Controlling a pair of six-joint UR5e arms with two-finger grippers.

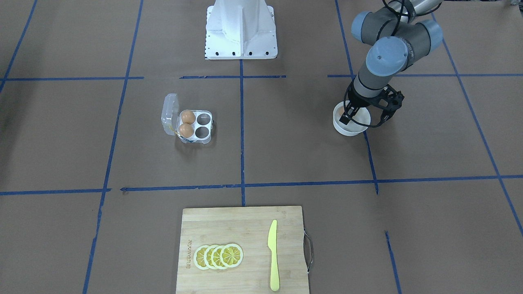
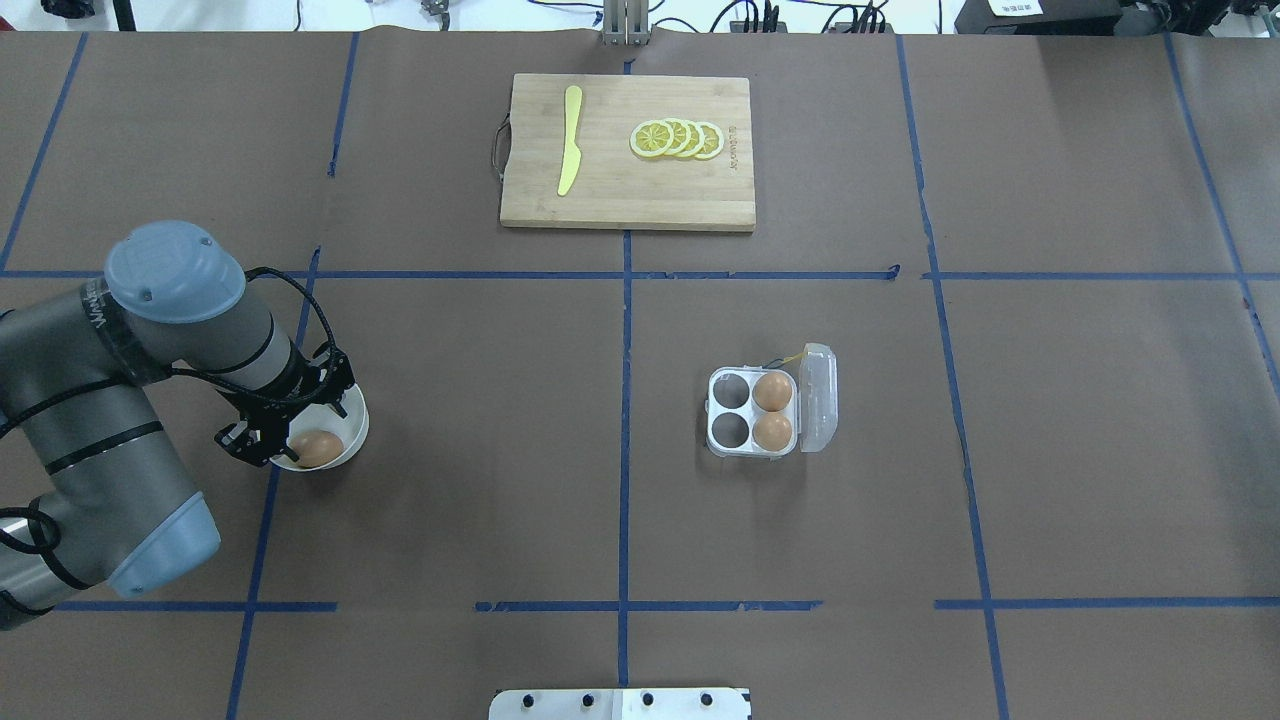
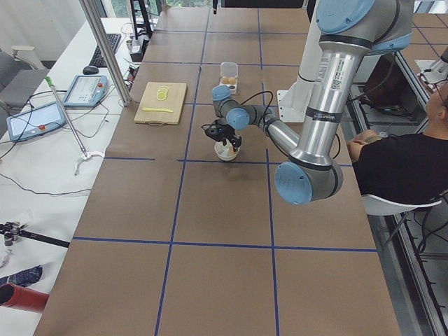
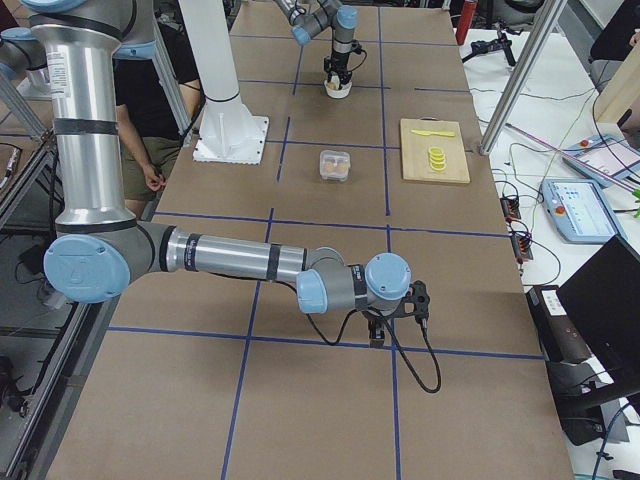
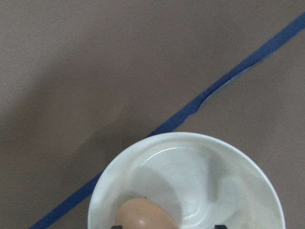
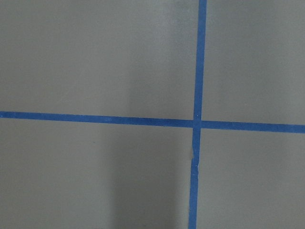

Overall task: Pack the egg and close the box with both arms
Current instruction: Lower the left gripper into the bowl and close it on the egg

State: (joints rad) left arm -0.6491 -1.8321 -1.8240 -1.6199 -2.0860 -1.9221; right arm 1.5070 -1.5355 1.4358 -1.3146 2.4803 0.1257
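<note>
At lower left overhead, the small orange-brown egg [image 2: 318,448] is bracketed in the round white bowl [image 2: 358,420] by the spread, empty left fingers [image 1: 345,119]. The clear plastic four-cell box [image 2: 752,412] is seen open and half-filled, so packing and closing are judged outstanding. The right fingers [image 4: 376,334] are open.

At the front-facing view's bottom centre, a bamboo cutting board [image 1: 245,228] carries four overlapping lemon slices [image 1: 218,256] and, right of them, a yellow knife [image 1: 273,257].

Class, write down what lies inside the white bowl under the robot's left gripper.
One brown egg lies in the white bowl, off-centre. The left gripper hangs open over it and hides part of the bowl's floor from the overhead camera.
</note>
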